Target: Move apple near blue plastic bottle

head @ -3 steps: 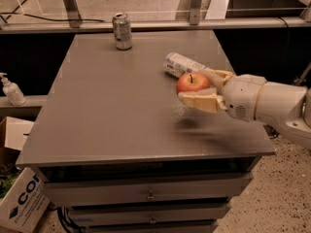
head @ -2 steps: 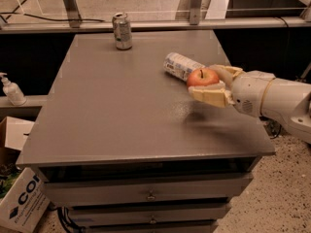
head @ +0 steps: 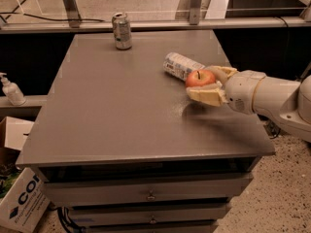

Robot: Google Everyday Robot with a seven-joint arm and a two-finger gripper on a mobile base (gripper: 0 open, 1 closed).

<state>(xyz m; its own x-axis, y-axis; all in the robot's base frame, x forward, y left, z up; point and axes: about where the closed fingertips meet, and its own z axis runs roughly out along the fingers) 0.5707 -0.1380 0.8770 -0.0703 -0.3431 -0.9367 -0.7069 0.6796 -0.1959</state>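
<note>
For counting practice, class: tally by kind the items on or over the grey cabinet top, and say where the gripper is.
blue plastic bottle: 1
apple: 1, clamped in the gripper beside that bottle
silver can: 1
Total: 3

Apple [head: 199, 78] in gripper [head: 198, 82] beside bottle [head: 181, 65]

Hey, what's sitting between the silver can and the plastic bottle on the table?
Only bare tabletop lies between the can and the bottle, in the camera view. The gripper, right beside the bottle, holds the apple.
</note>
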